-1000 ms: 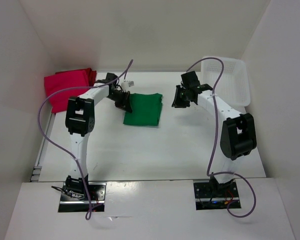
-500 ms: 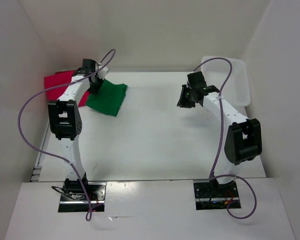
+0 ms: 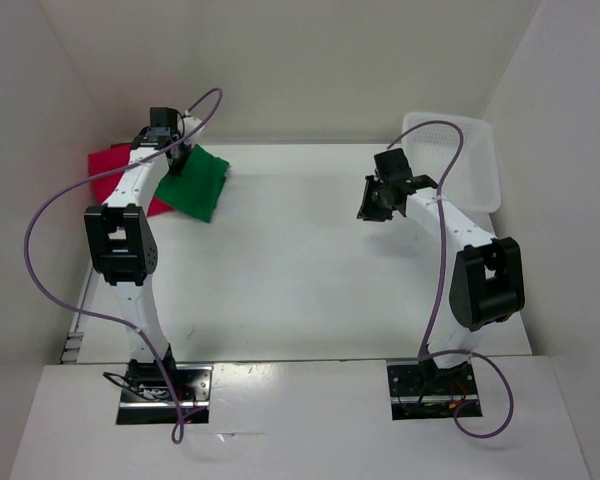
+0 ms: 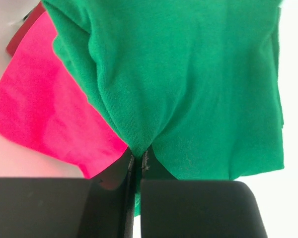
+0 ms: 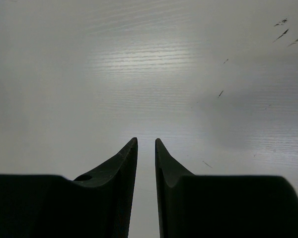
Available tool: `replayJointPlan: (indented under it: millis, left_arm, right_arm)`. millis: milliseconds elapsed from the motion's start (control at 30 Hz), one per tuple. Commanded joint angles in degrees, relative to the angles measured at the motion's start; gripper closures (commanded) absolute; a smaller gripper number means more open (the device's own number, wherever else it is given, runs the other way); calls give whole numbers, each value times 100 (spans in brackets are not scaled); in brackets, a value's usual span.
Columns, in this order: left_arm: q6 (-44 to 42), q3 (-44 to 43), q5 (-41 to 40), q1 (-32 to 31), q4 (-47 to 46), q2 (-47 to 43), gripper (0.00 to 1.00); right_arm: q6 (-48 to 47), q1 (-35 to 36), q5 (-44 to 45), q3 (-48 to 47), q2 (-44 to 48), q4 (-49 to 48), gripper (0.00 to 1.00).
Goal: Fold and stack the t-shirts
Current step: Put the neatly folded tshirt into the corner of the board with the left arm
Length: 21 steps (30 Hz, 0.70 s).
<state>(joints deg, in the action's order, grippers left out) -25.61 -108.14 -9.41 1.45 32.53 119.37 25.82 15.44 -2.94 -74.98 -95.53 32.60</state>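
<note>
A folded green t-shirt (image 3: 200, 184) hangs at the back left, partly over the folded crimson t-shirt (image 3: 108, 166). My left gripper (image 3: 175, 160) is shut on the green t-shirt's (image 4: 188, 74) left edge, with cloth bunched between the jaws. In the left wrist view the left gripper (image 4: 137, 158) is above the crimson t-shirt (image 4: 39, 104), and a dark red t-shirt (image 4: 23, 36) peeks out beneath it. My right gripper (image 3: 372, 205) hovers over bare table at the right. In its wrist view the right gripper (image 5: 146, 141) is open by a narrow gap and holds nothing.
A white perforated basket (image 3: 492, 170) stands at the back right, just behind the right arm. White walls close in the table on the left, back and right. The left arm's purple cable loops out over the left side.
The left arm has carried the green t-shirt from the table's middle back and to the left, over the red stack. The right gripper shifted slightly right.
</note>
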Motion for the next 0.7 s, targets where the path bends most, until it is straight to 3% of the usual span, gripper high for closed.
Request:
replayJointPlan:
  millis: [0,333,500,667]
  left_arm:
    - [-129,-383,-263,389,-195,-283,100]
    - [100,-902,193,1383,-142,-283,100]
    - [529,-964,966,1919,-81,147,100]
    - [636,-1130,1239,2087,34,867,100]
  right_arm:
    - [-78,-41,215,71,376,-34,74]
    - [-130,-94,215,124,324,18,74]
    - [-182,-94,215,2,263,80,74]
    - [-236,-94,268,-183,139,273,74]
